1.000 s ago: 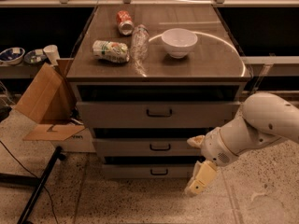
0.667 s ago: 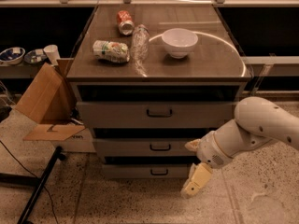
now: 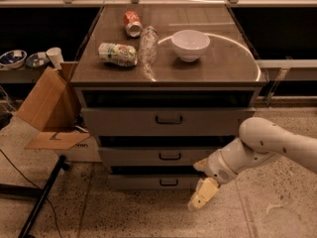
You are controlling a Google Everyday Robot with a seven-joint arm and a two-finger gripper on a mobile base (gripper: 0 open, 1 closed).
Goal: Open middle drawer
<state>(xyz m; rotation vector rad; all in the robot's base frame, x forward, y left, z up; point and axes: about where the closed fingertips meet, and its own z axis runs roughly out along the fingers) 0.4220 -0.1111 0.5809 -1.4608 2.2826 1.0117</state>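
Middle drawer (image 3: 138, 156) shut, jaws hanging below its right end.

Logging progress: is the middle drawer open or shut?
Shut: the middle drawer shows no interior behind its front; the gripper hangs below and right of its handle.

Rounded white arm (image 3: 277, 142), small dark dots (image 3: 286, 148), cream gripper (image 3: 202, 198) low near floor (image 3: 124, 217)

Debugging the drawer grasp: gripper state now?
Gripper: open; low by the bottom drawer, below the middle drawer, not on its handle.
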